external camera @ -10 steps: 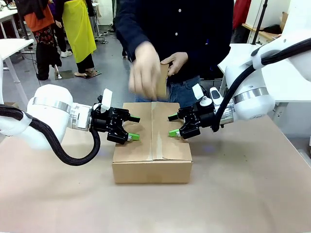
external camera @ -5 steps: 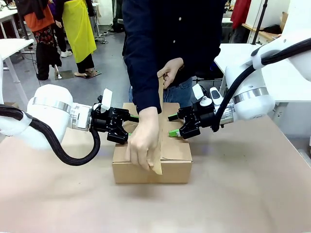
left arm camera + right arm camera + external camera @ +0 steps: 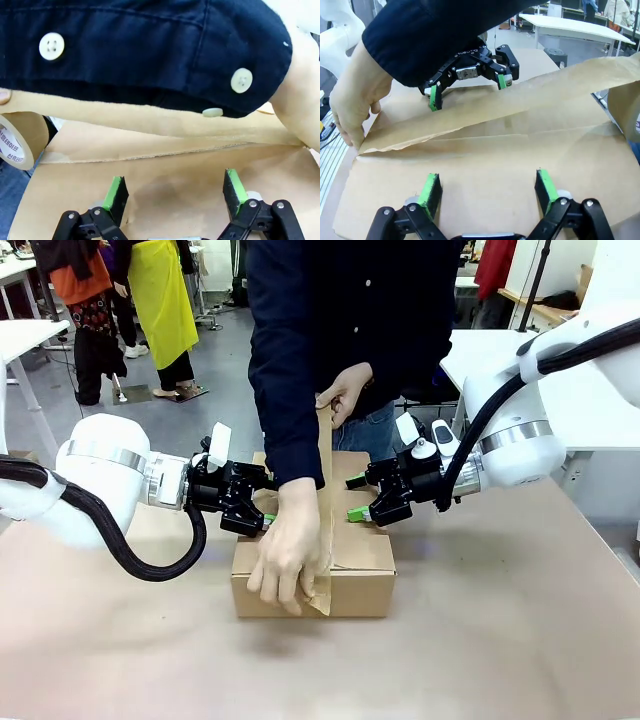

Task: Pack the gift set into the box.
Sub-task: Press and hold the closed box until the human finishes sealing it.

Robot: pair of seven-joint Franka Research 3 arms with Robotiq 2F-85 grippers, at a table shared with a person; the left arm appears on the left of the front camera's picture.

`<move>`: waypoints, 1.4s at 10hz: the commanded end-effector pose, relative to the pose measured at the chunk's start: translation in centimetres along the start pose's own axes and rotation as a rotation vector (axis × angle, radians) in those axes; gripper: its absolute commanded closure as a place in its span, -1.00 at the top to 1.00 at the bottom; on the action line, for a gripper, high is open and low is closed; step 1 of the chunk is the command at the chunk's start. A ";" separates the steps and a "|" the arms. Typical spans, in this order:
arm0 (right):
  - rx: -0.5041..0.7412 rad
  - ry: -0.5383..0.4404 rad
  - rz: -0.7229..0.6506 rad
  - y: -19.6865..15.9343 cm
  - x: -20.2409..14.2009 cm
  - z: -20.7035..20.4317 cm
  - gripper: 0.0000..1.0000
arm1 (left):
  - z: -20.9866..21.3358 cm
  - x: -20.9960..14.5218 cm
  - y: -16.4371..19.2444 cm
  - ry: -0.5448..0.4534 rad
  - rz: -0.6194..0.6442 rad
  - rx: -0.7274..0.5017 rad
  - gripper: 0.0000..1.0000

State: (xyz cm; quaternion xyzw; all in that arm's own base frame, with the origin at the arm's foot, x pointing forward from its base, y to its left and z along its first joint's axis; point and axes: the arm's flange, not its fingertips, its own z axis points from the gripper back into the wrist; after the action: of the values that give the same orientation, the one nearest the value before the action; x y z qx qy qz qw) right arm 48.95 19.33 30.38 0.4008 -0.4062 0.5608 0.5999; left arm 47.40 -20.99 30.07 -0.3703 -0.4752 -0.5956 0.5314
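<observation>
Box (image 3: 350, 570) closed at desk (image 3: 500, 640) centre; hand (image 3: 288, 560) pressing brown tape (image 3: 324, 470) down at its 6 o'clock edge. Left gripper (image 3: 268, 502) at 9 o'clock, right gripper (image 3: 356, 497) at 3 o'clock, jaws spread and holding nothing, perhaps resting on flaps

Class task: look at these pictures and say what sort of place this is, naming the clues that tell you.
Probably a robotics lab or workshop. Two white robot arms, left tool and right tool, flank a cardboard box that a person's hand is taping shut. White worktables stand on a grey floor behind.
</observation>
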 end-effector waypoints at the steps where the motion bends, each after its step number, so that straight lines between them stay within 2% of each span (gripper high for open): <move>1: -0.002 -0.001 0.003 0.0 0.0 -0.1 1.00 | 0.1 -0.3 -0.1 -0.003 -0.004 -0.011 1.00; 14: -0.002 -0.001 0.003 0.0 0.0 -0.1 1.00 | 0.1 -0.3 -0.1 -0.003 -0.004 -0.011 1.00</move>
State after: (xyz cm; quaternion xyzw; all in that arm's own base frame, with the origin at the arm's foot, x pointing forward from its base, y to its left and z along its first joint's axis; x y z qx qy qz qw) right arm 48.95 19.33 30.37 0.4008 -0.4062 0.5608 0.5999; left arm 47.42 -20.96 30.07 -0.3701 -0.4753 -0.5954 0.5316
